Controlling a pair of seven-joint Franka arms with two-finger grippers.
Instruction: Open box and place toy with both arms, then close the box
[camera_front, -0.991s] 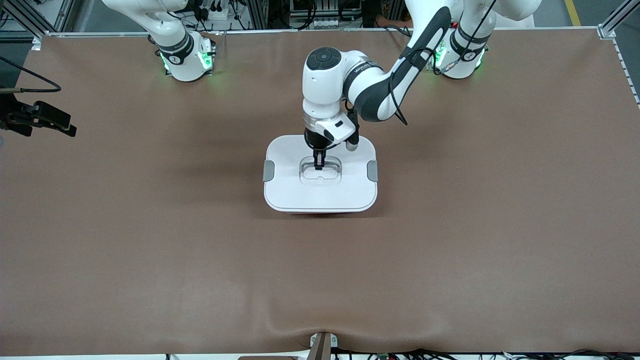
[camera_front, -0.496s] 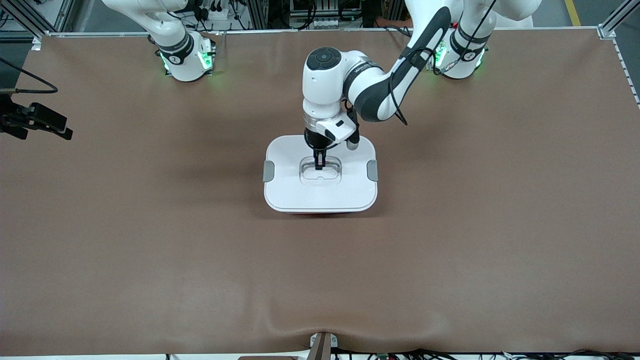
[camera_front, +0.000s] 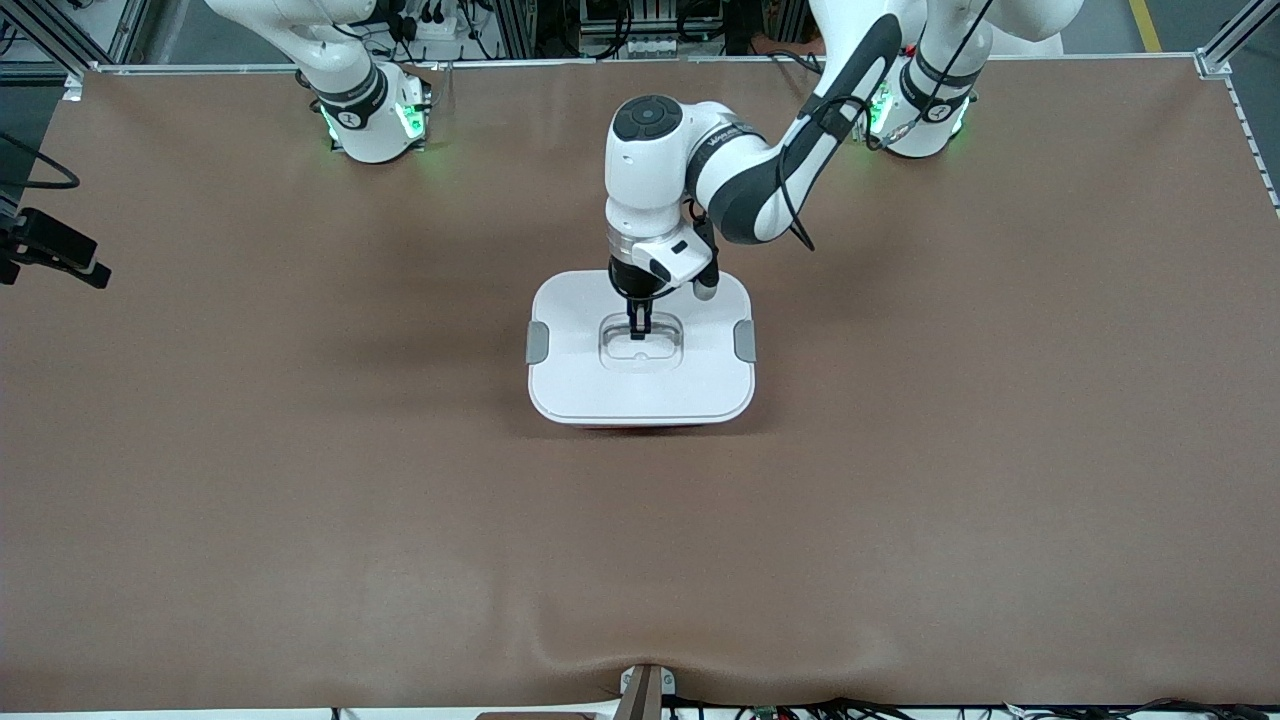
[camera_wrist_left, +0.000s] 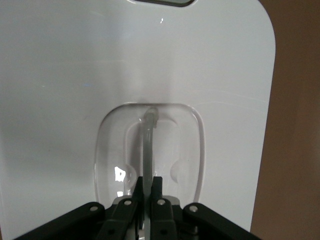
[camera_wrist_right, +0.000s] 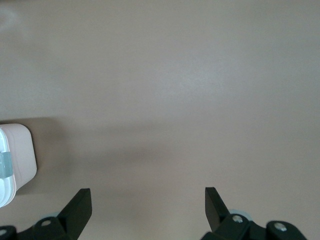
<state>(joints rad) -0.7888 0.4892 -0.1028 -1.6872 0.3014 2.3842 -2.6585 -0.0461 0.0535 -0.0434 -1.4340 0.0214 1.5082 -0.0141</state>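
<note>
Box (camera_front: 640, 380) with its white lid (camera_front: 585, 375) on is seen at the middle of the brown tabletop (camera_front: 300, 480), nearer to the front camera than both arm bases. The left gripper (camera_front: 638, 332) is lowered into the recessed clear handle (camera_front: 640, 345) at the lid's centre, and its jaws are pressed together on the thin upright bar of that handle, as the left wrist view shows (camera_wrist_left: 148, 187). The grey side clips (camera_front: 537, 342) are seen at the two short ends of the lid, one toward each arm's end of the tabletop. The toy is not seen in any view. The right gripper (camera_wrist_right: 147, 205) is held over bare tabletop toward the right arm's end, well apart from the box, with its jaws spread wide and nothing between them; only a corner of the box (camera_wrist_right: 17, 160) is caught at the edge of its wrist view. Nothing is found between the left gripper and the handle. Compared with a second ago, the right gripper has drawn farther out toward the edge of the front view, while the left gripper and the box are unchanged.
</note>
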